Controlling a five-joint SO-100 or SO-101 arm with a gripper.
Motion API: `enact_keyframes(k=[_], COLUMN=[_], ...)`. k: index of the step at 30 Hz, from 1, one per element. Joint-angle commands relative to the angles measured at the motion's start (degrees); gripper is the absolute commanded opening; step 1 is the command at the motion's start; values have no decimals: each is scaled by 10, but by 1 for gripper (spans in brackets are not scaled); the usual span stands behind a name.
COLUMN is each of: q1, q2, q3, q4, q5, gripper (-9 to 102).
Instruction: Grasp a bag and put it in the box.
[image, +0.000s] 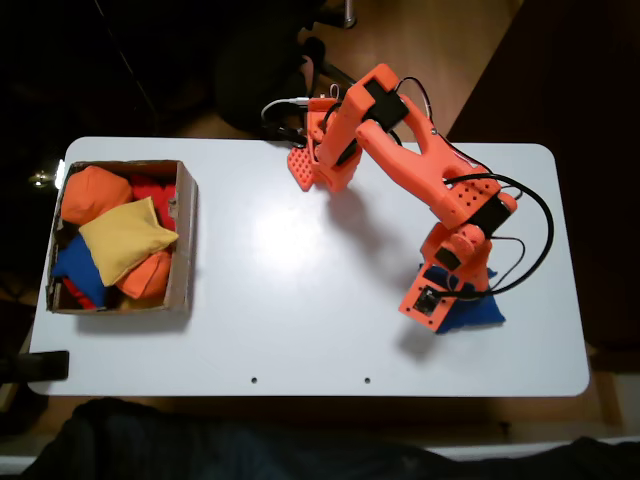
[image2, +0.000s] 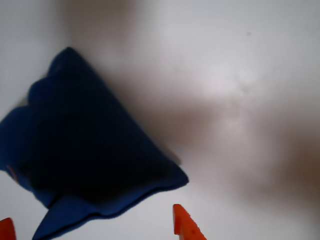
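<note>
A white worktop (image: 300, 290) with rounded corners is seen from above in the fixed view. An orange robot arm (image: 420, 165) is mounted at the far edge and reaches down toward the near right. Its tool (image: 440, 305) sits over a blue bag (image: 480, 308), which lies on the worktop at the near right, partly hidden under the arm.

In the wrist view the bag (image2: 85, 150) fills the left half of the picture, dark blue and plump, with a flat seamed edge along its lower side. Two orange fingertips (image2: 186, 225) poke in from the bottom edge, one at the left corner and one right of the bag's lower corner. They stand apart, with the bag's lower edge between them; neither clearly touches the fabric.

At the far left of the worktop sits a shallow cardboard box (image: 184, 235). It holds a yellow beanbag (image: 125, 238) on top, orange beanbags (image: 92, 193) around it, and another blue beanbag (image: 76, 265) at its left side.
</note>
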Motion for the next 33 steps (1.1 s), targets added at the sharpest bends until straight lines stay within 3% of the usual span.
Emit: enact_keyframes(k=[1,3,13,23,33], q1=[-6,-8,-12,-11,-11], q2=[-1,-4,-15,-18,36], q3=[0,1,8,11,47], q4=[-9,-9,-18,-41,-41], q5=[-3,-3,-4,10,185], gripper=[62,68,75,75,75])
